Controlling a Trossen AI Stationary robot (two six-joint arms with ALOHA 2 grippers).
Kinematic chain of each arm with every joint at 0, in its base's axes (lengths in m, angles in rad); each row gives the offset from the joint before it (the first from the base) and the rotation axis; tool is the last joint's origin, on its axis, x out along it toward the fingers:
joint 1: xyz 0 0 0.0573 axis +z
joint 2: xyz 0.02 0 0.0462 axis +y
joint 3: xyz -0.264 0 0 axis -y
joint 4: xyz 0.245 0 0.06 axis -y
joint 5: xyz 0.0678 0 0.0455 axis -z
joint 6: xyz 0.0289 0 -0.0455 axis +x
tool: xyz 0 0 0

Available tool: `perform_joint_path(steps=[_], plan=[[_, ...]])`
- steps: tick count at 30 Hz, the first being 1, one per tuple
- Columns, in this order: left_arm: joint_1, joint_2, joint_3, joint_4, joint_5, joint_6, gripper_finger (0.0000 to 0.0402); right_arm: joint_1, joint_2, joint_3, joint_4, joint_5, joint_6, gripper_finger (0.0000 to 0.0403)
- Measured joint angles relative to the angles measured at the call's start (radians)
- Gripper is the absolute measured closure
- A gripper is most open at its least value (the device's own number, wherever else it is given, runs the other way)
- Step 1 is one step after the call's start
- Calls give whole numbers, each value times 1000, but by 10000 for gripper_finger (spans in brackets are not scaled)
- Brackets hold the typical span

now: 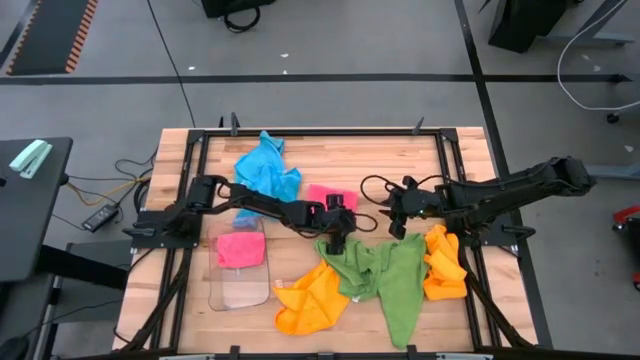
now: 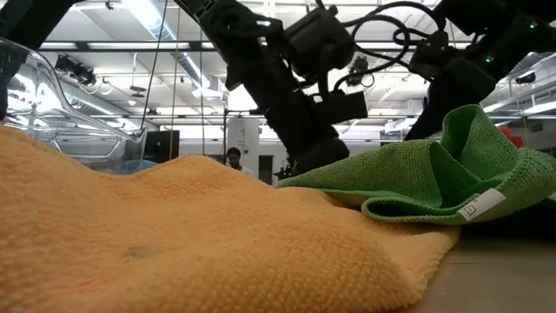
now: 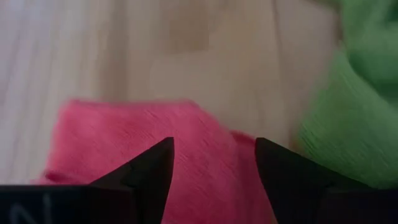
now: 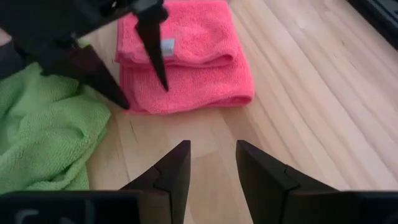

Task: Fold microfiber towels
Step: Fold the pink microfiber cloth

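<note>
- We find a folded pink towel (image 4: pixel 186 59) lying flat on the wooden table (image 1: pixel 360 160) near its centre, doubled into a neat rectangle with a small white tag showing at one edge.
- The left gripper (image 4: pixel 127 65) stands over the near edge of this folded pink towel; its fingers (image 3: pixel 146 171) are spread apart, with pink cloth showing between them but not pinched.
- The right gripper (image 4: pixel 211 165) hangs over bare wood just beside the same towel, fingers parted and holding nothing.
- We note a green towel (image 1: pixel 385 275) crumpled and spread out just in front of both grippers, its folds raised, a white tag at its edge in the low view.
- An orange towel (image 1: pixel 310 298) lies bunched to the left of the green one, touching it; a second orange towel (image 1: pixel 445 265) lies bunched at its right.
- A sky blue towel (image 1: pixel 265 170) lies rumpled toward the far side of the table.
- A second pink towel (image 1: pixel 240 250), folded, rests in a clear plastic tray (image 1: pixel 240 290) at the left.
</note>
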Motion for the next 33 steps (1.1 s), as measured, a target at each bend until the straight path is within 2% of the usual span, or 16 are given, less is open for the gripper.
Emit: perform_joint_path(steps=[7,13,18,22,27,33], plan=[[14,-4,2,16,7,-23,172,0,0,0,5,8,-1,266],[37,-24,2,19,153,-74,186,0,0,0,5,8,15,266],[25,-22,3,-24,159,-35,186,0,0,0,5,9,24,266],[5,-3,-5,-14,142,39,179,0,0,0,7,8,27,266],[-8,33,-5,7,11,83,183,1,0,0,13,8,27,266],[-6,40,-6,26,-1,81,213,3,0,0,15,8,19,266]])
